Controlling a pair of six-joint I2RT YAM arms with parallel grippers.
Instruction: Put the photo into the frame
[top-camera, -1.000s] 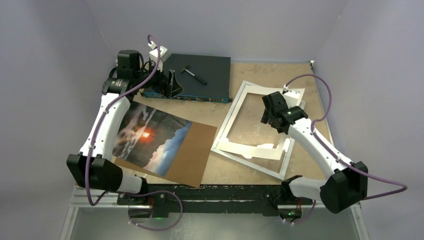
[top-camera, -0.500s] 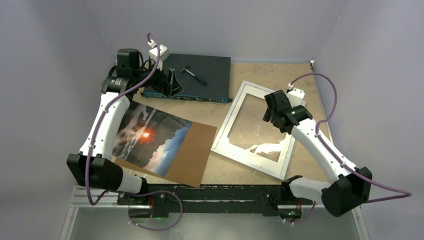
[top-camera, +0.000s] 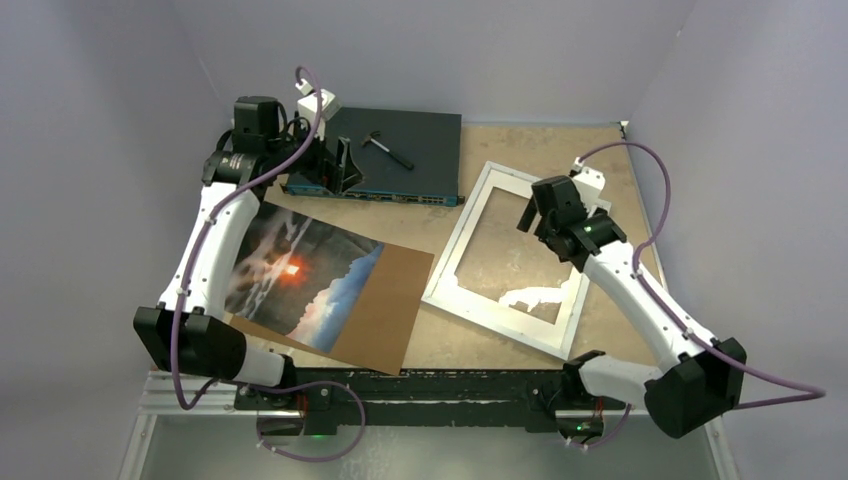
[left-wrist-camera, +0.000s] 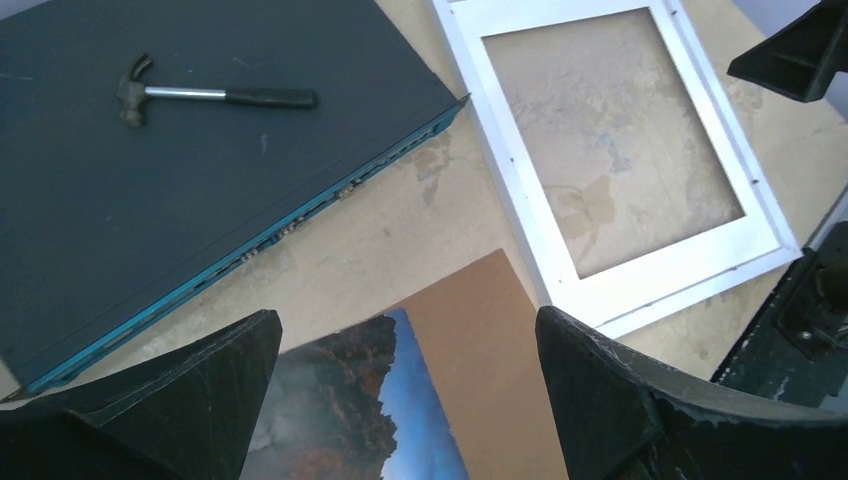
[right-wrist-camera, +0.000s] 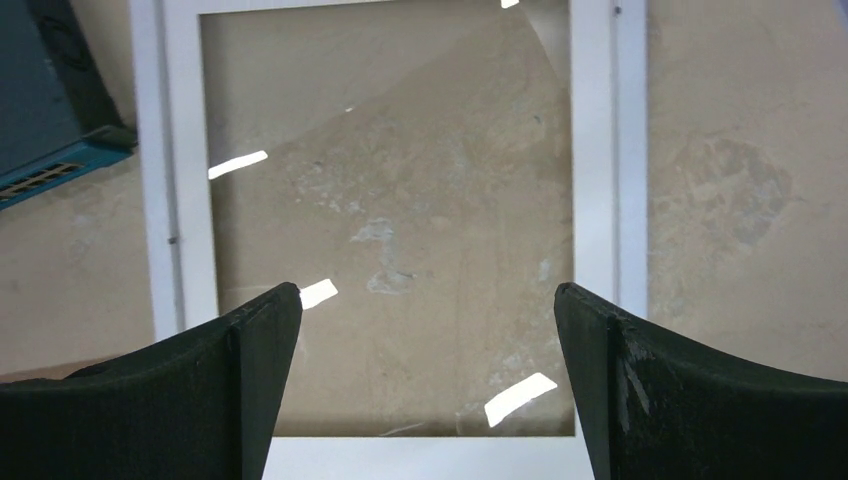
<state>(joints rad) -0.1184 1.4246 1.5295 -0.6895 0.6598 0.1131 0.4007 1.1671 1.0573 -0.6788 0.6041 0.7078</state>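
The photo (top-camera: 300, 275), a dark cloudy landscape with an orange glow, lies flat on a brown board (top-camera: 390, 305) at the left front. Its blue edge also shows in the left wrist view (left-wrist-camera: 400, 410). The white-bordered frame (top-camera: 460, 232) lies flat at the right, with the table showing through its glass. My left gripper (top-camera: 340, 165) hangs open above the back left, over the front edge of the network switch. Over the frame's far right part my right gripper (top-camera: 528, 215) is open and empty, with the pane below its fingers (right-wrist-camera: 250, 390).
A dark flat network switch (top-camera: 400, 150) with a small hammer (top-camera: 388, 147) on it stands at the back, beside my left gripper. A white mat sheet (right-wrist-camera: 590, 150) sits squarely inside the frame's rim (right-wrist-camera: 145, 150). Grey walls close in on three sides.
The white sheet that stuck out crooked around the frame a second ago now lies flush inside it. My right gripper has shifted slightly toward the back. The left arm has not moved.
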